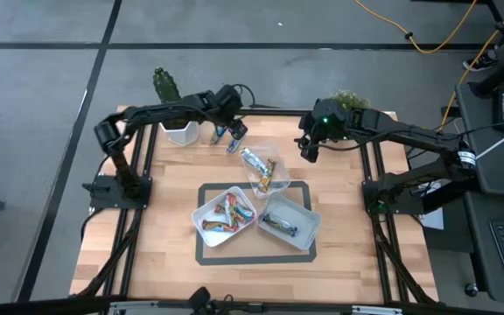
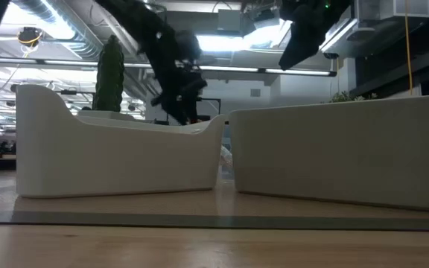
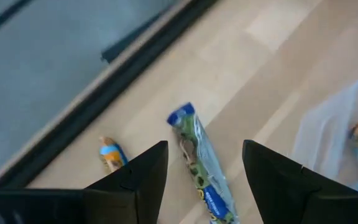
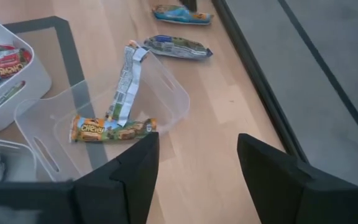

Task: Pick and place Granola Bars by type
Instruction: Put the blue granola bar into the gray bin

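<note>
My left gripper [image 3: 205,146] is open, hovering near the table's far edge [image 1: 232,125]. A blue-green granola bar [image 3: 199,163] lies flat on the wood below, between its fingers. A smaller orange-blue bar [image 3: 110,154] lies beside it. My right gripper [image 4: 197,137] is open too, held above the table right of a clear tub [image 1: 266,171]. That tub [image 4: 166,93] holds an orange bar [image 4: 110,129] lying on its floor and a silver-grey bar [image 4: 124,87] leaning on its wall. Several bars fill the left white tub [image 1: 226,213]; one dark bar [image 1: 280,226] lies in the right one.
A cactus [image 1: 165,84] and a white pot [image 1: 180,132] stand at the far left corner, close to my left arm. Another plant [image 1: 350,100] sits behind my right arm. The two white tubs [image 2: 118,160] rest on a grey-bordered mat [image 1: 206,255]. Bare wood lies toward the near edge.
</note>
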